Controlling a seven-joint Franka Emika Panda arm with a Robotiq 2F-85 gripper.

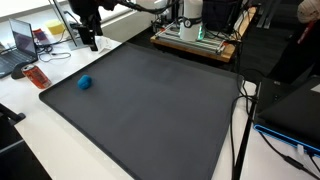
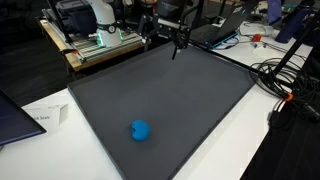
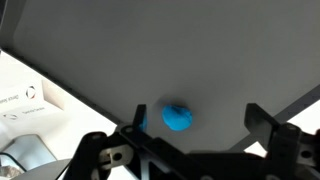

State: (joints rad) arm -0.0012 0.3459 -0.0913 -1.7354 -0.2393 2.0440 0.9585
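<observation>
A small blue ball-like object lies on a large dark grey mat; it shows in both exterior views and in the wrist view. My gripper hangs high above the mat, nearly over the blue object. In the wrist view my gripper is open and empty, with the blue object seen far below between the fingers, closer to the left one.
The mat covers a white table. A laptop, an orange item, cables and a machine with green lights stand around the mat. A paper sheet lies beside the mat.
</observation>
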